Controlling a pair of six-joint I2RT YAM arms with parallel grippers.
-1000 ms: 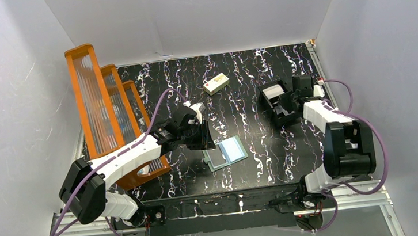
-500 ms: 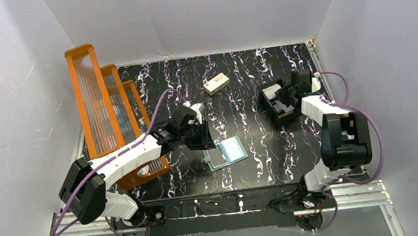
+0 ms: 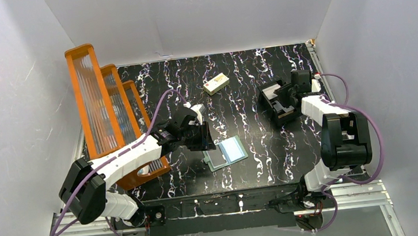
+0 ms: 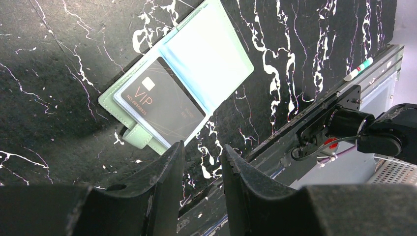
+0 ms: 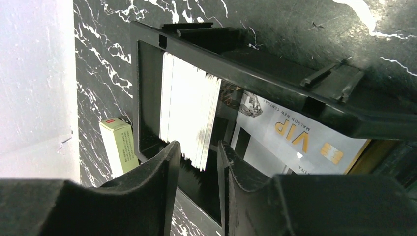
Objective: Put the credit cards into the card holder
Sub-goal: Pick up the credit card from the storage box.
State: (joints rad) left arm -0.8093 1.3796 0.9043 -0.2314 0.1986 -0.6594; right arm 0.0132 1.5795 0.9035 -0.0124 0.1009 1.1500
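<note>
Right wrist: black tray half-hides credit cards.

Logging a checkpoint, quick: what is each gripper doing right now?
Left gripper: open, empty, above the card holder.
Right gripper: open, gripping nothing, at the stack of cards in the black tray.

The card holder lies open mid-frame, 1 dark VIP card tucked inside; pale credit cards stand stacked right of centre.
</note>
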